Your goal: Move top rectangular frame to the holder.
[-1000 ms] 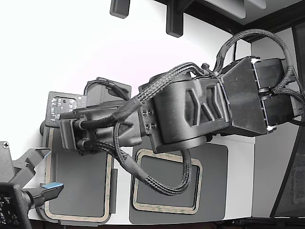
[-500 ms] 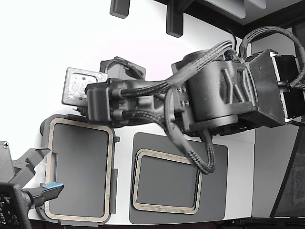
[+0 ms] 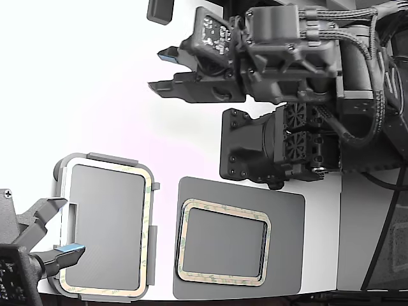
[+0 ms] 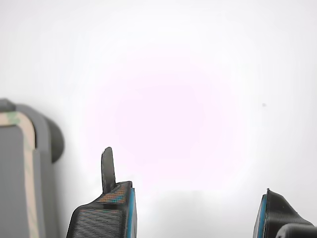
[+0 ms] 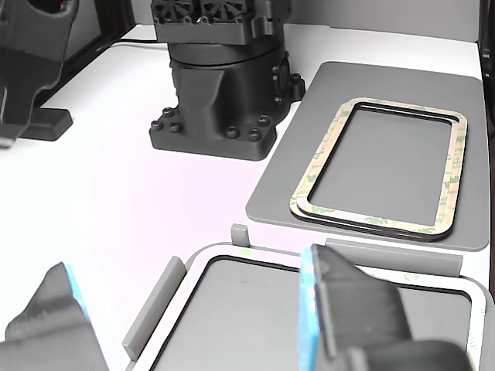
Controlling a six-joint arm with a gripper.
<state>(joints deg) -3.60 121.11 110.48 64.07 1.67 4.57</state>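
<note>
Grey pad (under frame stack)

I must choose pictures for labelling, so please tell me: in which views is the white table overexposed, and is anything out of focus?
Exterior view: the table is blown out to featureless white with a pinkish cast; frames stay sharp. Wrist view: the same glare fills most of the picture; the holder looks soft. Other view: exposure is milder, but the near gripper fingers are blurred.

Frame in holder, exterior view's left; frame stack on pad, right.
</note>
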